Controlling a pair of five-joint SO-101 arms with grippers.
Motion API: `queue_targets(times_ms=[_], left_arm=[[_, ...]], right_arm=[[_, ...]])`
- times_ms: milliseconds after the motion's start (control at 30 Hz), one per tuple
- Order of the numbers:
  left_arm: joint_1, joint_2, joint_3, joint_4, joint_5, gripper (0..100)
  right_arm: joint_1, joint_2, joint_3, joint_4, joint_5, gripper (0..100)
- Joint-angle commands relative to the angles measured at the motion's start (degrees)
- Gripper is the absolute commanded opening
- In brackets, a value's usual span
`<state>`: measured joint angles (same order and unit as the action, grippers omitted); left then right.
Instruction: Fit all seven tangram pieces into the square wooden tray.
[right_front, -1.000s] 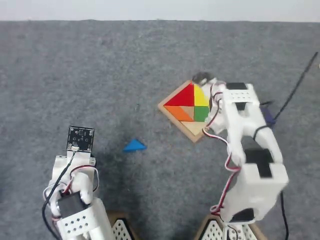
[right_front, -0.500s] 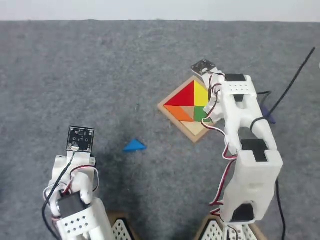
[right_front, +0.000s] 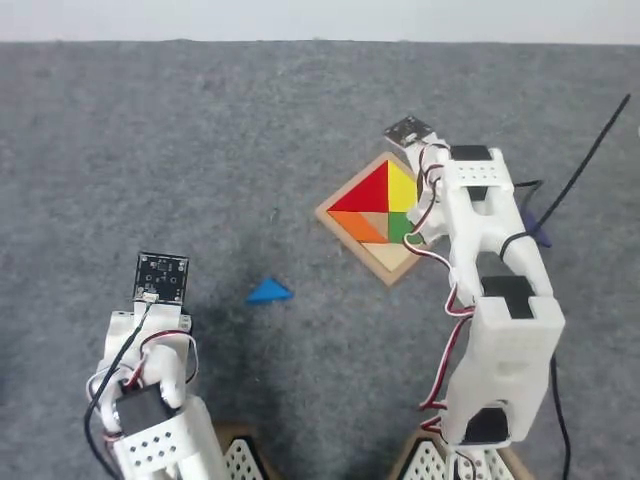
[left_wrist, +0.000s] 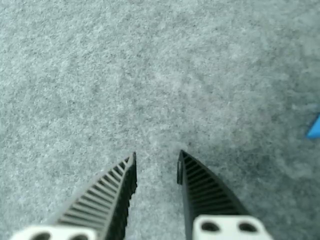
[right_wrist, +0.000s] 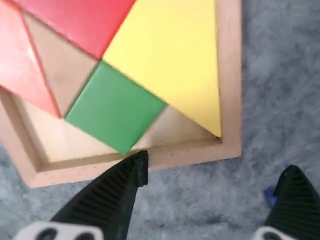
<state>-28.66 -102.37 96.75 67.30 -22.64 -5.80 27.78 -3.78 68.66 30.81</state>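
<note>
Hovering my right fingers (right_wrist: 131, 174), wide open and empty, over the wooden tray (right_wrist: 228, 75) rim, dark blue piece (right_wrist: 269, 196) beside one tip; closing here could snag and jolt it; left fingers (left_wrist: 125, 181) slightly parted, empty, near the blue triangle (left_wrist: 315, 127)

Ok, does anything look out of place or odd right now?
Yes. The blue triangle lies alone on the grey mat, well apart from the wooden tray, whose floor shows bare gaps. A purple piece also sits off the tray, partly hidden beside the right arm. Nothing looks damaged.
</note>
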Motion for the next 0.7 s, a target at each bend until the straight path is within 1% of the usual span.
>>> queue_targets(times_ms=[0, 367, 667], left_arm=[[-0.1, -0.4, -0.4, -0.5, -0.4, 13], [-0.1, -0.4, -0.4, -0.5, -0.4, 13], [-0.1, -0.4, -0.4, -0.5, -0.4, 13]], right_arm=[[0.5, -0.2, -4.3, -1.3, -1.8, 40.2], [0.7, 3.6, -7.0, -0.8, -1.5, 40.2], [0.8, 5.7, -6.2, 5.5, -2.0, 40.2]])
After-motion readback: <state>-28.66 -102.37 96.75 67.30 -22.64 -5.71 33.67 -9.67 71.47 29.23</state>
